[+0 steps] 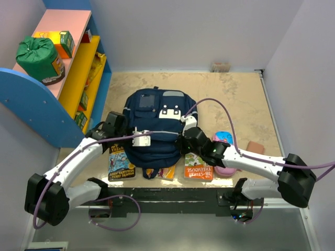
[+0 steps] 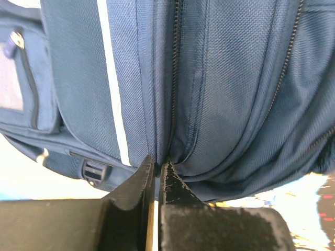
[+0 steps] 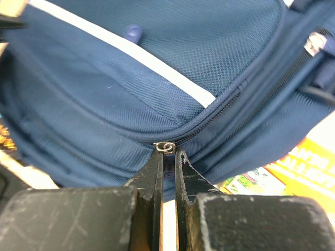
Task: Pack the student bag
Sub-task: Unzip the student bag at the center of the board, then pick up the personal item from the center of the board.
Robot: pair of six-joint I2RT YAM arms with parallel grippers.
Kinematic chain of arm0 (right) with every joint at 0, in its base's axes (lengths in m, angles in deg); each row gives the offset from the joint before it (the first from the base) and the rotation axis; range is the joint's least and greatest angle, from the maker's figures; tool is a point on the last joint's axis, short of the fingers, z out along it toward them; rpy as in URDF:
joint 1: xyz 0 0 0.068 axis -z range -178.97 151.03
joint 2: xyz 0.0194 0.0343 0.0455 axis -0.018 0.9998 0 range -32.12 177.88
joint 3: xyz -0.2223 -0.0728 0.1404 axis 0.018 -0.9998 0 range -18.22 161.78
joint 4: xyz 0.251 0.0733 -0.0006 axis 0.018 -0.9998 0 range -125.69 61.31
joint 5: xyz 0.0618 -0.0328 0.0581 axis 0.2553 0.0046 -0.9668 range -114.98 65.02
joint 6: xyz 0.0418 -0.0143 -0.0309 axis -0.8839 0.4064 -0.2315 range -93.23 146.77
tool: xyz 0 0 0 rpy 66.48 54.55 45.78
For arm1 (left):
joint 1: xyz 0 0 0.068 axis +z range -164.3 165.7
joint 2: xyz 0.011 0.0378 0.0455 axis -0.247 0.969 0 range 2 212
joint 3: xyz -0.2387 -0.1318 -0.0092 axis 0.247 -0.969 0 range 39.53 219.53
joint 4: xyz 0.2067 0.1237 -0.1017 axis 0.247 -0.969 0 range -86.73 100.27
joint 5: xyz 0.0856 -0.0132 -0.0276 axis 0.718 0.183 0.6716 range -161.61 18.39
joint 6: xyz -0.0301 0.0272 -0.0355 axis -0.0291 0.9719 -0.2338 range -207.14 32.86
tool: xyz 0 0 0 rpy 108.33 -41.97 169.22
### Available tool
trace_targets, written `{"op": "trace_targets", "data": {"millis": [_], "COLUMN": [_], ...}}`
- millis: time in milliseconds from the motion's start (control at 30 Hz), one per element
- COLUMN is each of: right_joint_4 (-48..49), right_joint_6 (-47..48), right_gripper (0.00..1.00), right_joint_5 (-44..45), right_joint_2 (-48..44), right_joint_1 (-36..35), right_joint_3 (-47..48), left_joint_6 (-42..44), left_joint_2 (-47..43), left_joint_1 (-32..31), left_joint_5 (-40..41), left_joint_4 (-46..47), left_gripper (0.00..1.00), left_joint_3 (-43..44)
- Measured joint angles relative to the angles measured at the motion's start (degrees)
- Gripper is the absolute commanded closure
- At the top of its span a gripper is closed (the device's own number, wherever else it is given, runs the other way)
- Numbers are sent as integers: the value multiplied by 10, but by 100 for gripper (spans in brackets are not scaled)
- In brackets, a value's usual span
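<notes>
Left hand [image 2: 158, 166]: I read its fingers as pressed almost together, nipping a fold of navy fabric right beside a zip line.
Right hand [image 3: 167, 157]: fingers squeezed to a thin slit, pinching the zip pull [image 3: 168, 170], a blue tab caught between them.
Metal slider [image 3: 165, 147]: sits just past the right fingertips, at the end of a curved zip track.
Student bag [image 1: 157, 107]: lies on the worktop [image 1: 235, 104] between my two hands and stretches away from them toward the far wall. Its front pocket with the white patches faces up.
Grey stripe [image 2: 112, 78]: runs across the bag, just beyond the left fingertips.
Treehouse book [image 1: 198, 170]: flat on the worktop behind the right hand, on the near side.
Second book [image 1: 120, 163]: lies under the left forearm, its far edge tucked beneath the bag.
Third book [image 1: 168, 172]: only a corner peeks out from the bag's near edge, between the other two.
Pink case [image 1: 226, 170]: outboard of the right hand, partly hidden by that arm.
Shelf unit [image 1: 31, 104]: well outboard of the left hand, with a green sack [image 1: 37, 55] on top.
</notes>
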State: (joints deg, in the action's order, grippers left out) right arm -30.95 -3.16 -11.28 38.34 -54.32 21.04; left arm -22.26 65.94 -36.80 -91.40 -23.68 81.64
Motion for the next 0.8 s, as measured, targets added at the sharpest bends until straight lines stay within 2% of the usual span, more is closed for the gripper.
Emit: {"op": "trace_targets", "data": {"millis": [267,433,633,800], "right_joint_4": [-57,-96,-98,-78], "right_joint_6": [12,24,11,0], "right_gripper": [100,100,100,100], "right_joint_5": [34,43,49,44], "right_joint_2": [14,20,57,48], "right_joint_1": [4,8,-4,-28], "right_joint_3": [25,56,58,59], "left_joint_6": [-59,-78,-120,-141], "left_joint_2": [-41,-61,-57,-47], "left_joint_1": [-46,-109,-155,-169], "left_joint_5": [4,57,94,103], "left_joint_4": [-38,-48,-60,-55], "left_gripper": [100,100,100,100], "left_joint_3": [25,10,11,12]}}
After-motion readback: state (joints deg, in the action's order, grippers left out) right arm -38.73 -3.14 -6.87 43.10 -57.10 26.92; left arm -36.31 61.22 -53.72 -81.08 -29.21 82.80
